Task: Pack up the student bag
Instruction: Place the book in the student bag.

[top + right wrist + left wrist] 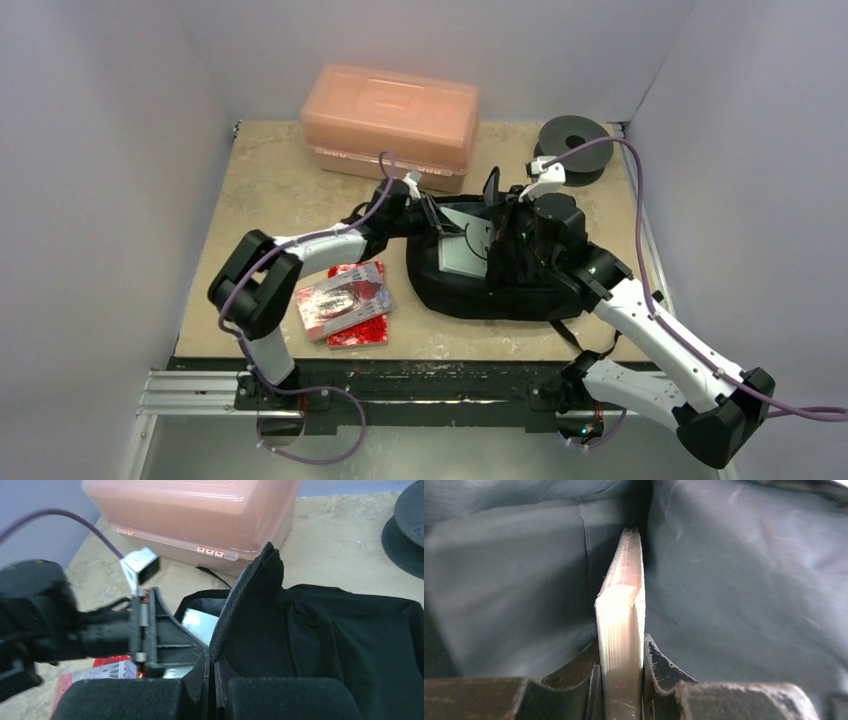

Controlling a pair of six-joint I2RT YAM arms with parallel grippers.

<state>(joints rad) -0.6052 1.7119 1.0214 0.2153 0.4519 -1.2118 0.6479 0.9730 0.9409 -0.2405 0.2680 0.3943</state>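
Note:
The student bag (520, 285) lies black and soft in the middle of the table, its mouth facing left. My right gripper (500, 212) is shut on the bag's zip edge (250, 595) and holds that flap up; in the right wrist view its jaws (210, 665) pinch the fabric. My left gripper (432, 215) is shut on a grey-covered book (462, 250), partly inside the opening. In the left wrist view the book's white page edge (621, 605) stands upright between my fingers (659, 665), with the bag's dark lining (734, 580) all around.
A translucent orange-pink box (390, 115) stands at the back, just behind the bag. A black spool (572, 140) sits at the back right. Two red-and-white books (345, 300) lie stacked left of the bag, under my left arm. Walls close in both sides.

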